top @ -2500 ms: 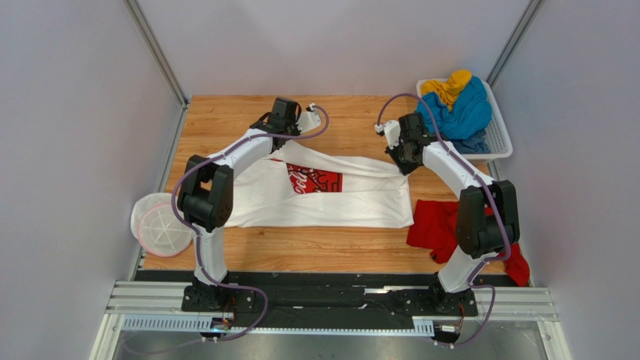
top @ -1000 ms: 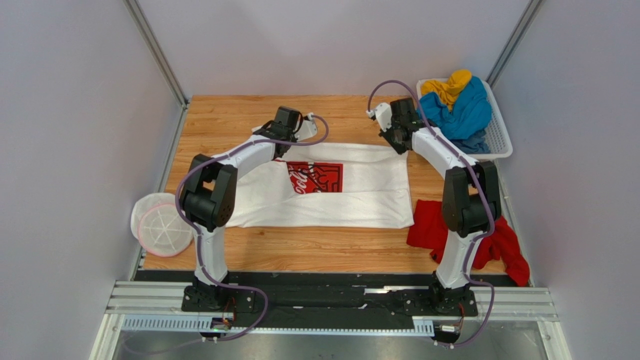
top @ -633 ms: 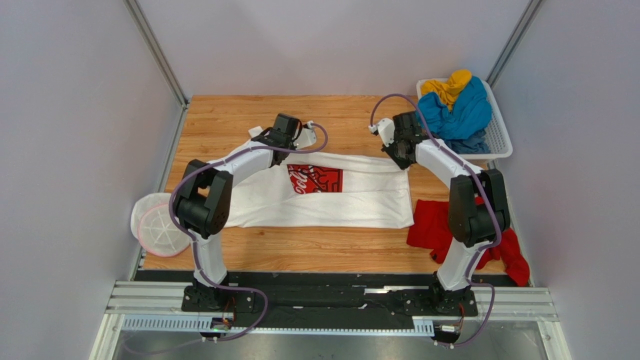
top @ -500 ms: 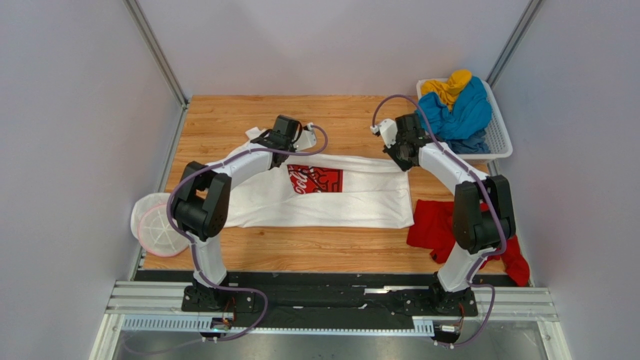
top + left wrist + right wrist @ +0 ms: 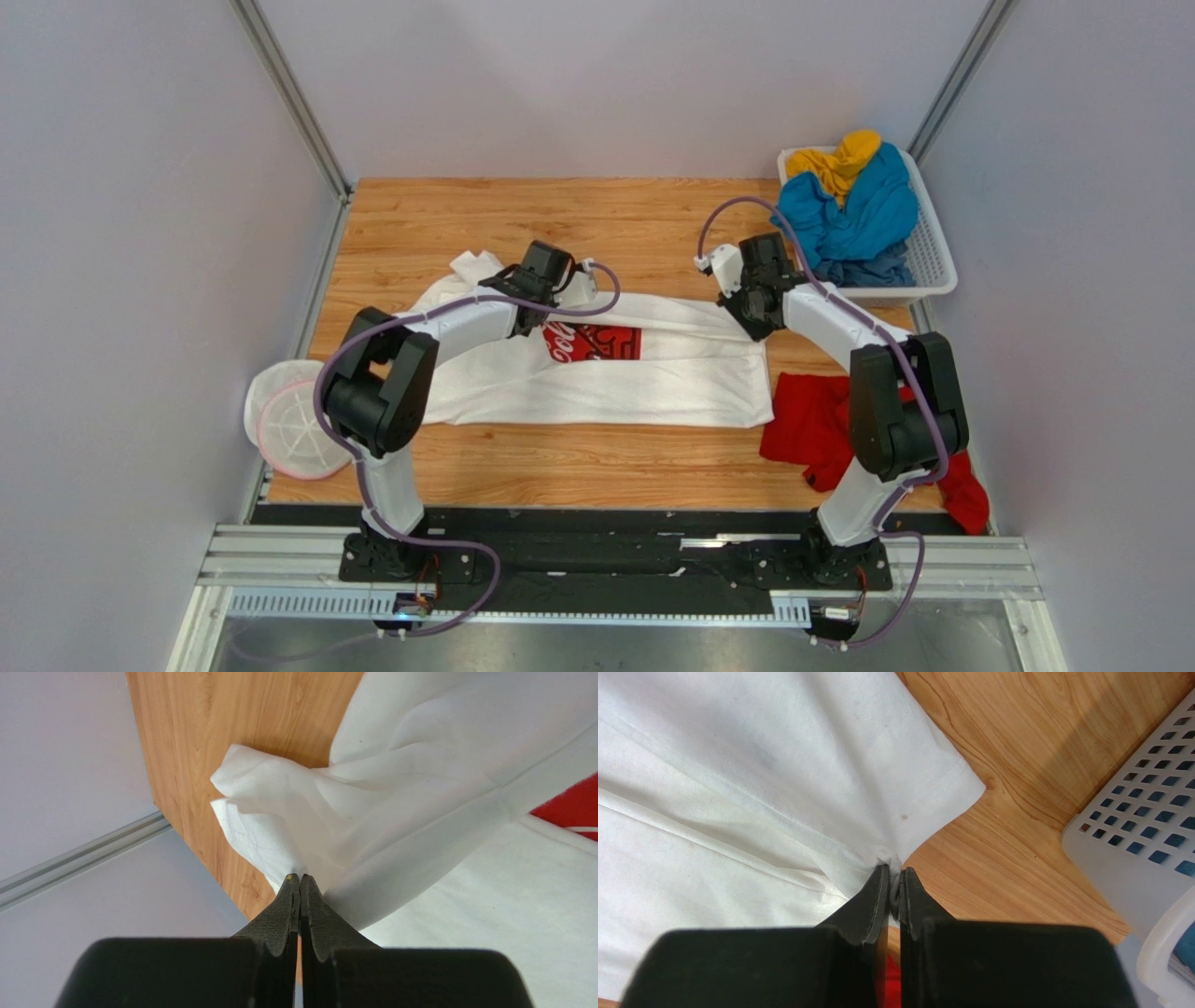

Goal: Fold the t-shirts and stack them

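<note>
We see our left gripper (image 5: 300, 877) and right gripper (image 5: 894, 870) each pinched tight on the far side of the white t-shirt (image 5: 631, 375), which lies spread out on the wooden table (image 5: 421, 224).

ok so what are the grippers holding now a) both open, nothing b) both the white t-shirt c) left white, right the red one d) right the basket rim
b: in the wrist views the left gripper and right gripper are each shut with the white t-shirt pinched at the tips
</note>
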`<control>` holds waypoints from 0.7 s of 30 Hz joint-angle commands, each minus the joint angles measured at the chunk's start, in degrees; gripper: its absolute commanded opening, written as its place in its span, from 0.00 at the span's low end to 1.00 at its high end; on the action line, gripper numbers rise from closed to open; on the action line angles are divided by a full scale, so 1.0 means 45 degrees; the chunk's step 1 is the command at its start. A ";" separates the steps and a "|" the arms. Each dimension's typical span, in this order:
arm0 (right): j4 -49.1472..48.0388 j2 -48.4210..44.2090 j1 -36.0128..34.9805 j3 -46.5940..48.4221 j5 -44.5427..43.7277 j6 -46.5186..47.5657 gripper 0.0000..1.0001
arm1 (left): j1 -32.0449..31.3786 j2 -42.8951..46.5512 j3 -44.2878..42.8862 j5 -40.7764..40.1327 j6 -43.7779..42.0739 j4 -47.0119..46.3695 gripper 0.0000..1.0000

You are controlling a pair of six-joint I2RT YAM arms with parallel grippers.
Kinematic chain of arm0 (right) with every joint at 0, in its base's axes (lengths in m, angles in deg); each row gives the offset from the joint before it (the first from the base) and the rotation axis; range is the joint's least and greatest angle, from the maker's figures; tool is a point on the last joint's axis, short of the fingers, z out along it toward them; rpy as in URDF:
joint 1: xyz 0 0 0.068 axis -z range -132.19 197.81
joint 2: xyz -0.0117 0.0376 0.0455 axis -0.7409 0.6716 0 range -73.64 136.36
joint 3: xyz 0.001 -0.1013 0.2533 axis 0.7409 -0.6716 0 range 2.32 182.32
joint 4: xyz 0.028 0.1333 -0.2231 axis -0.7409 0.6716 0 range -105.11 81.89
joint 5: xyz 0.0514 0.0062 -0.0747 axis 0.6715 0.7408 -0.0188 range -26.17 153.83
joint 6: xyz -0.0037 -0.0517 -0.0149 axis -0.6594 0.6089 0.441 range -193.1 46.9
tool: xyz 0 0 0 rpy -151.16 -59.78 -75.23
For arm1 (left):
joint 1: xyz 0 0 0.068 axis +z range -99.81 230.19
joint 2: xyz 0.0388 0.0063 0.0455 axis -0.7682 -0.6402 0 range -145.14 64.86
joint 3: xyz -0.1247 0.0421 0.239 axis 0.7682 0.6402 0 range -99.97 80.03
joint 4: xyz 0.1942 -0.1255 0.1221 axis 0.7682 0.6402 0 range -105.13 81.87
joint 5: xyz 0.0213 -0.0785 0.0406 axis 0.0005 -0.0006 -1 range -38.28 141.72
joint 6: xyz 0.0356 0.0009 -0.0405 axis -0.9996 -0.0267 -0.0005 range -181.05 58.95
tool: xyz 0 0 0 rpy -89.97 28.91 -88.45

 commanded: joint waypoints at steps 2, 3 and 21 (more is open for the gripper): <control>-0.0553 -0.0283 -0.0013 -0.0315 -0.0138 -0.0166 0.00 | -0.0208 0.1043 0.0613 -0.0532 -0.0016 -0.0289 0.00; -0.0573 -0.0283 -0.0013 -0.0374 -0.0158 -0.0186 0.00 | -0.0227 0.1102 0.0710 -0.0571 0.0023 -0.0289 0.00; -0.0690 -0.0556 0.0006 -0.1116 -0.0119 -0.0400 0.00 | -0.0657 0.1357 0.2332 -0.1079 0.0199 -0.0503 0.00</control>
